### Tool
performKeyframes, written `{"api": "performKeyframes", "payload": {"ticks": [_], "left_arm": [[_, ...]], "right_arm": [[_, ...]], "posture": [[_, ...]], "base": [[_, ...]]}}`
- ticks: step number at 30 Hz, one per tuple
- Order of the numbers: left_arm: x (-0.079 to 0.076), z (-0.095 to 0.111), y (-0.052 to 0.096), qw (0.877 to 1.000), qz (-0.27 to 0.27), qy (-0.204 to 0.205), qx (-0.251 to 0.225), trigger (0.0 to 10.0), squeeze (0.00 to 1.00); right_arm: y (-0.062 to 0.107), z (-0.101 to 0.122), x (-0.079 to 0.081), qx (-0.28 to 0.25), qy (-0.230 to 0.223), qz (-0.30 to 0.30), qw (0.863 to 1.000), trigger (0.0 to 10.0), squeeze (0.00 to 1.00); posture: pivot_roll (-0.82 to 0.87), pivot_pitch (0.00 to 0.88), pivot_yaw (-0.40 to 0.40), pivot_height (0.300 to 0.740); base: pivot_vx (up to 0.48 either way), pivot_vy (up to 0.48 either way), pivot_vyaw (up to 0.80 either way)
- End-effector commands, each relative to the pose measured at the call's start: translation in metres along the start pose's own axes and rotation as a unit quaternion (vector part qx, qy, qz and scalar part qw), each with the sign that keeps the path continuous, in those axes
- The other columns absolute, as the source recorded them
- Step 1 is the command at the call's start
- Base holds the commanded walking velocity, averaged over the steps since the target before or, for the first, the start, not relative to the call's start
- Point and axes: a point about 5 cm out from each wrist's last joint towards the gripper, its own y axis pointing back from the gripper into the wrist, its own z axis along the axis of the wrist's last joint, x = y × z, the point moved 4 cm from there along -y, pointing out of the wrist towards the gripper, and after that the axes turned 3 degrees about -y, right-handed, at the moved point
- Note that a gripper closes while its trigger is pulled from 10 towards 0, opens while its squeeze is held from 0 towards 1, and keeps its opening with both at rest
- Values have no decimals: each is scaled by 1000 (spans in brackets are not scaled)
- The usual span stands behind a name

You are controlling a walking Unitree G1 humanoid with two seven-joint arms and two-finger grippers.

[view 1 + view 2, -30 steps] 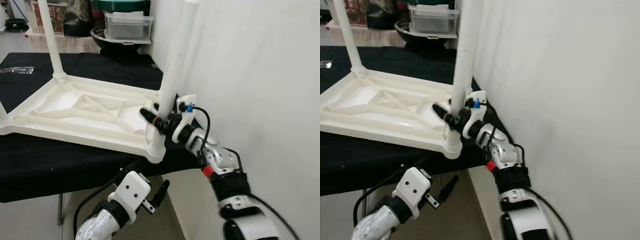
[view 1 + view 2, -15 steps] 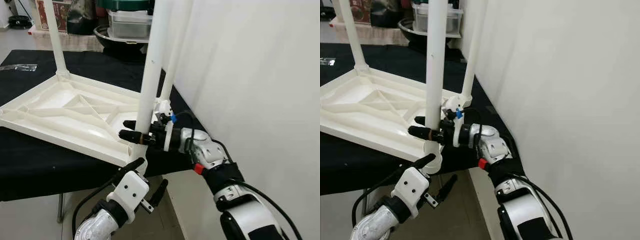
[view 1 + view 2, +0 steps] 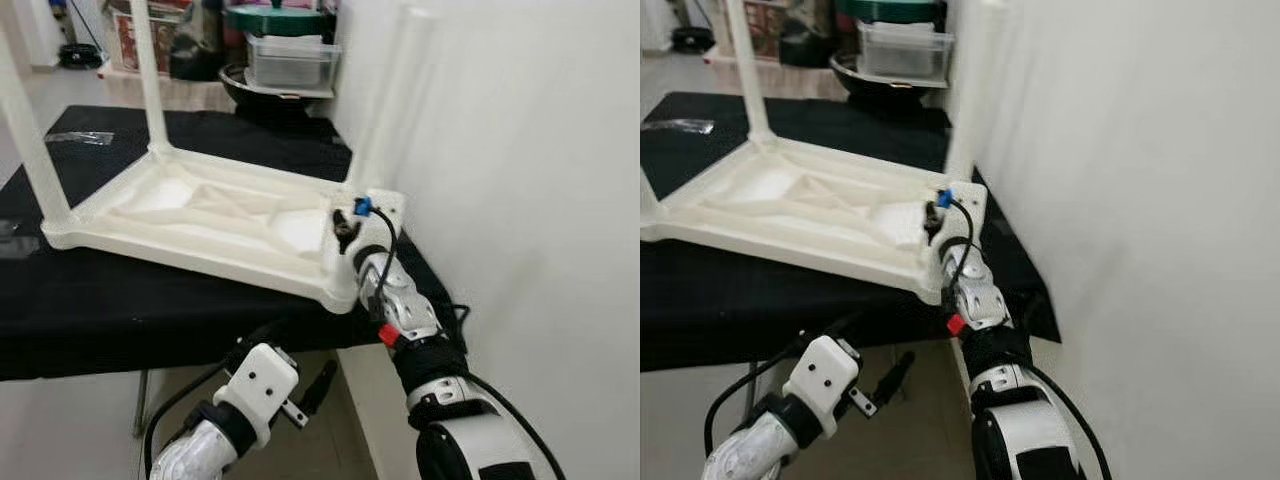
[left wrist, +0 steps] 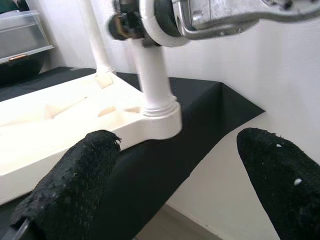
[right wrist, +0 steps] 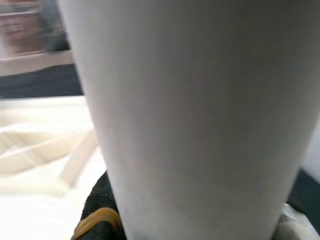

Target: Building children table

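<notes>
Black-draped tabletop [image 3: 150, 310] carries an inverted white table [image 3: 200, 215]; right gripper [image 3: 345, 228] fingers clamp its corner leg [image 4: 152, 75]; left gripper [image 4: 170, 195] fingers apart below the edge.

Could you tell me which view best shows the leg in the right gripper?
Left wrist view: the leg stands in the table's corner socket, right gripper clamped round it. Right wrist view gives its surface close up; eye views show it blurred.

Right arm pulled in; camera panned.
Right gripper [image 3: 343, 226] now at the tabletop [image 3: 200, 215] corner, slightly higher in frame; table shifted right.
</notes>
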Motion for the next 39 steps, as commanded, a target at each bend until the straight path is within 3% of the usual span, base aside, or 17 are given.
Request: {"api": "performKeyframes", "payload": {"ticks": [1,2,5,6,9,10,15,20,22,23,27,31,32,33,34,37,39], "left_arm": [[-2,-2,-2,1000,-5,-1,1,10000,0],[-2,-1,-2,1000,-5,-2,0,10000,0],[-1,-1,-3,1000,-5,-2,0,10000,0],[-1,-1,-3,1000,-4,-2,-1,10000,0],[1,0,-5,1000,-3,-2,-2,10000,0],[1,0,-5,1000,-1,-2,-2,10000,0],[1,1,-6,1000,-1,-2,-4,10000,0],[2,0,-7,1000,-2,-2,-5,10000,0],[3,1,-8,1000,-1,-3,-6,10000,0],[3,1,-8,1000,-1,-3,-6,10000,0],[3,2,-8,1000,-2,-3,-7,10000,0],[2,1,-7,1000,-2,-4,-6,10000,0],[2,2,-7,1000,-2,-3,-6,10000,0],[2,2,-7,1000,-2,-3,-6,10000,0],[2,2,-7,1000,-2,-3,-6,10000,0],[2,2,-7,1000,-1,-3,-6,10000,0],[2,1,-7,1000,-1,-2,-6,10000,0]], "right_arm": [[6,-20,-9,44,-34,-53,997,0,0],[10,-20,17,45,-61,-13,997,10000,0],[11,-17,30,41,-76,13,996,10000,0],[11,-9,41,25,-92,50,994,10000,1000],[8,17,52,-28,-108,119,987,10000,1000],[7,23,56,-29,-122,170,978,10000,0],[7,36,56,-30,-138,257,956,10000,0],[32,38,67,4,-64,464,883,10000,0],[53,29,64,47,-9,578,815,10000,0],[53,29,64,47,-9,578,815,10000,0],[79,17,62,97,19,686,721,10000,0],[84,14,68,106,24,710,696,10000,0],[84,13,72,108,26,711,694,3333,0],[83,11,76,110,30,708,697,0,0],[83,11,76,110,30,708,697,0,0],[50,2,86,78,69,591,800,0,0],[37,2,83,67,65,539,837,0,0]], "posture": [[128,0,-141,740],[125,0,-149,740],[125,0,-149,740],[122,0,-147,740],[122,0,-145,740],[116,0,-142,740],[118,0,-149,740],[109,0,-146,740],[114,0,-146,740],[114,0,-146,740],[123,0,-152,740],[128,0,-154,740],[126,0,-154,740],[125,0,-154,740],[125,0,-154,740],[122,0,-156,740],[123,0,-155,740]], "base": [[0,0,0],[0,0,0],[0,0,0],[0,0,0],[0,0,0],[0,0,0],[0,0,0],[0,0,0],[0,0,0],[0,0,0],[0,0,0],[0,0,0],[0,0,0],[0,0,0],[0,0,0],[0,0,0],[0,0,0]]}}
